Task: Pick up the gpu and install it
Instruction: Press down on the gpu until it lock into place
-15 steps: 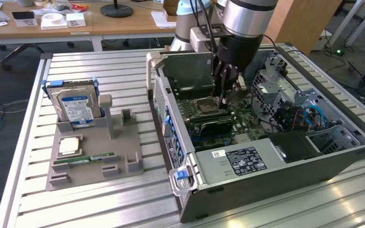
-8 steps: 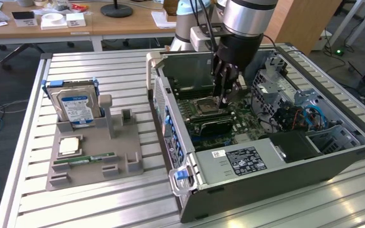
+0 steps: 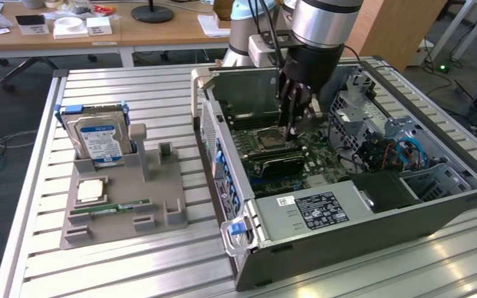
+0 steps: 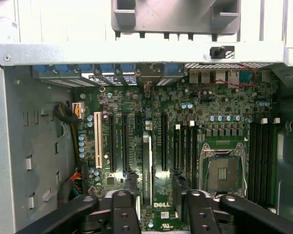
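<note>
A silver ribbed metal table (image 3: 122, 99) holds a big grey open computer case (image 3: 371, 236). The black robot claw (image 3: 292, 127) hangs inside it, wide open, holding nothing. The gpu, a thin flat card (image 4: 146, 165), stands on its edge in the green board (image 4: 136, 112), between the claw's fingers (image 4: 119, 204). Its long side runs the same way as the black slots beside it. I think it may not be pushed all the way in. A finger could bump it and tip it.

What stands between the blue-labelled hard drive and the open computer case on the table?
In the exterior view, two grey posts of the parts holder stand between the hard drive and the computer case; beyond them the slatted table is bare.
</note>
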You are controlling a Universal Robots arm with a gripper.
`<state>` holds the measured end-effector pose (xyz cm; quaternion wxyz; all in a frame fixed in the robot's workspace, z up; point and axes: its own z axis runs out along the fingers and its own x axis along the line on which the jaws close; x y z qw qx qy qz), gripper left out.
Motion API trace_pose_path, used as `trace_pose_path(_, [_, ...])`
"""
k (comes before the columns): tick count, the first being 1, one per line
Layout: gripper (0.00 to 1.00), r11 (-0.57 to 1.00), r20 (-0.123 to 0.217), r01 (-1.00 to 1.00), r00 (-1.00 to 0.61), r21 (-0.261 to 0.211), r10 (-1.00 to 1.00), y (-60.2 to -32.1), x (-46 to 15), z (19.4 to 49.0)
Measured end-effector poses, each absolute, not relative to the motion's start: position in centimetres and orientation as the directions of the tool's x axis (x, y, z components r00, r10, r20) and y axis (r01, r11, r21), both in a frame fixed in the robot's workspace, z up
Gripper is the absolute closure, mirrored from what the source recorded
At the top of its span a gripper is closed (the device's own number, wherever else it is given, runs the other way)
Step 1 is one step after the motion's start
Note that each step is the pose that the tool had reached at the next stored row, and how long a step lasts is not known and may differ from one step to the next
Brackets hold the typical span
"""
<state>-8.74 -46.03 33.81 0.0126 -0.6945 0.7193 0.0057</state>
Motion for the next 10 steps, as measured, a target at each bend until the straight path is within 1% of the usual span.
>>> trace_pose_path(1, [0.56,0.035,-0.026,-0.999,-0.035,-0.009,-0.999,-46.03,-8.74,33.81])
trace_pose_path(2, [0.62,0.035,-0.026,-0.999,-0.035,-0.009,-0.999,-46.03,-8.74,33.81])
trace_pose_path(3, [0.62,0.035,-0.026,-0.999,-0.035,-0.009,-0.999,-46.03,-8.74,33.81])
trace_pose_path(6, [0.8,0.035,-0.026,-0.999,-0.035,-0.009,-0.999,-46.03,-8.74,33.81])
trace_pose_path(7, [0.8,0.035,-0.026,-0.999,-0.035,-0.009,-0.999,-46.03,-8.74,33.81])
trace_pose_path(8, [0.86,0.035,-0.026,-0.999,-0.035,-0.009,-0.999,-46.03,-8.74,33.81])
trace_pose_path(9, [0.89,0.035,-0.026,-0.999,-0.035,-0.009,-0.999,-46.03,-8.74,33.81])
trace_pose_path(10, [0.89,0.035,-0.026,-0.999,-0.035,-0.009,-0.999,-46.03,-8.74,33.81])
